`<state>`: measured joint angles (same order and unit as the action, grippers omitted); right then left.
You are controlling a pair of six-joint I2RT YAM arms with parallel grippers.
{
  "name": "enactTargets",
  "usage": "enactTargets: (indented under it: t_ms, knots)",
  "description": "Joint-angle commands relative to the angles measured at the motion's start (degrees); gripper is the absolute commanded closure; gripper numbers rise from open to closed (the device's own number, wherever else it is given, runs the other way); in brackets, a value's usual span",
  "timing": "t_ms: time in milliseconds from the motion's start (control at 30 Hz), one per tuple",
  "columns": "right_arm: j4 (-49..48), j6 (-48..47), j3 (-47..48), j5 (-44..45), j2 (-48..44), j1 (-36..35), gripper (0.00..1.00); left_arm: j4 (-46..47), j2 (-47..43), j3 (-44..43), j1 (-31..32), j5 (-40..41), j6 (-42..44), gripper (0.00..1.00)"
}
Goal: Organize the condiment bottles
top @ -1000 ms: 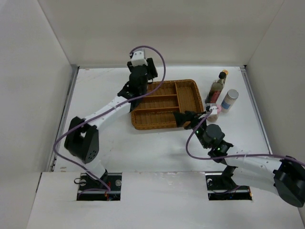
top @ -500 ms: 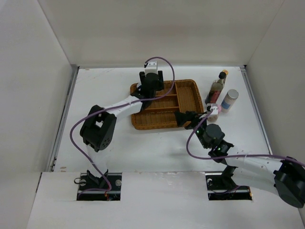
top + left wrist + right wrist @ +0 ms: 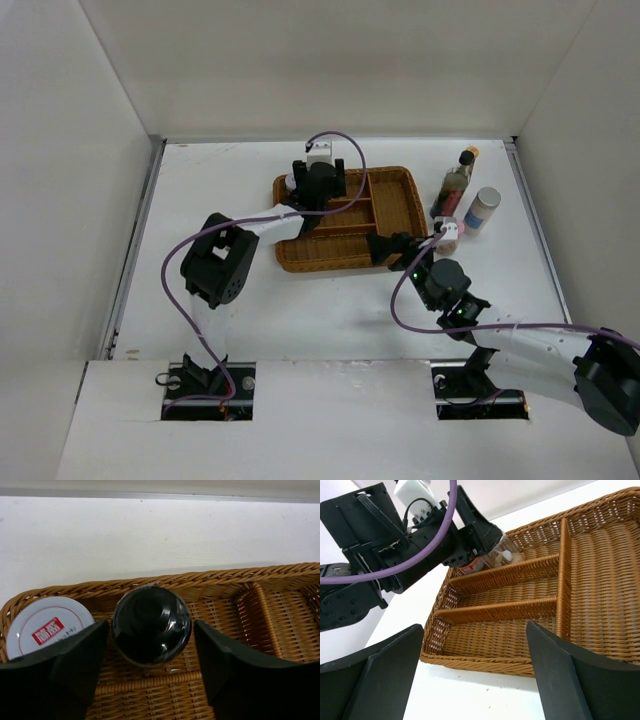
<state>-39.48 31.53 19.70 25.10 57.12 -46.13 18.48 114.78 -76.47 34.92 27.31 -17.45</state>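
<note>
Left pincer (image 3: 151,630) is opening around the black-capped bottle (image 3: 151,620) in the back-left compartment of the wicker tray (image 3: 280,572), just beside the white-lidded jar (image 3: 45,627); right pincer (image 3: 383,250) hangs spread and empty at the tray's front-right corner. Probably rigid, smooth glass, light but slippery: grip the body below the cap. One tray; six condiment bottles (image 3: 483,210) in all, four on the surface (image 3: 220,170) right of it, two inside.

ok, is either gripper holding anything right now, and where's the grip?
The left gripper is opening around the top of the black-capped bottle and isn't gripping it, over the wicker tray. The right gripper is open and holds nothing.
</note>
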Motion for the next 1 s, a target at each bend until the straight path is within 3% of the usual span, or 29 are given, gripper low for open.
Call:
enactTargets:
  t_ms: [0,100,133,400,500,667,733,833,967]
  knots:
    - [-1.38,-0.33,0.25,1.00,-0.34,0.30,0.09,3.93,-2.72,1.14,-0.25,-0.15,0.23,0.28]
    - [-1.39,-0.77,0.16,1.09,-0.87,0.30,0.08,4.02,-5.26,1.67,0.45,-0.15,0.40,0.10]
    - [-1.30,-0.77,0.25,1.09,-1.05,0.30,0.08,4.45,-6.49,1.93,0.72,-0.15,0.58,0.00]
    - [1.51,-1.73,1.21,3.11,-3.15,-0.41,0.13,7.62,-17.21,3.16,2.74,-4.98,0.84,0.00]
    - [3.97,-1.38,1.74,4.60,-5.52,-0.41,0.26,9.29,-21.43,5.70,3.71,-4.99,0.67,0.00]
    - [13.08,-1.30,5.51,7.93,-8.87,0.64,0.66,12.19,-30.65,14.39,4.15,-3.50,0.05,0.00]
    - [20.90,-0.59,9.45,9.87,-8.09,1.87,0.73,12.98,-36.18,21.23,3.36,0.18,-1.87,0.00]
    - [28.39,-0.33,13.33,13.20,-5.28,4.15,0.70,12.72,-45.23,32.48,0.21,5.02,-5.21,0.00]
    - [34.64,2.30,16.06,17.78,-0.80,8.37,0.34,12.55,-57.45,47.69,-4.54,5.39,-10.93,0.00]
